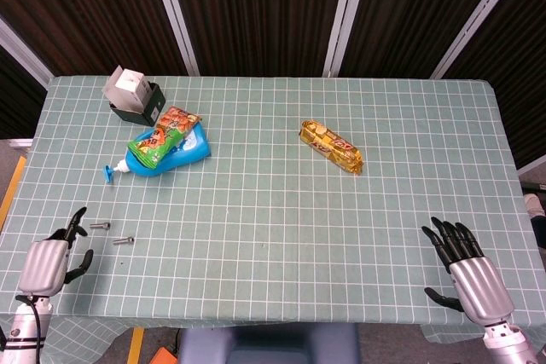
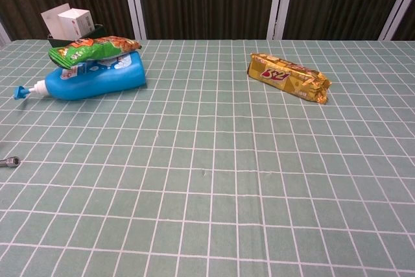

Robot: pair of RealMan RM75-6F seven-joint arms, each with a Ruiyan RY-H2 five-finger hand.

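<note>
In the head view my left hand hovers at the table's near left edge, fingers apart and holding nothing, just left of two small metal screws. My right hand hovers above the near right edge, fingers spread, empty. A blue bottle lies on its side at the left with a green snack bag on top of it. A yellow snack packet lies right of the middle. The chest view shows neither hand.
A dark holder with white boxes stands at the far left. The green checked tablecloth covers the whole table. One screw shows at the chest view's left edge.
</note>
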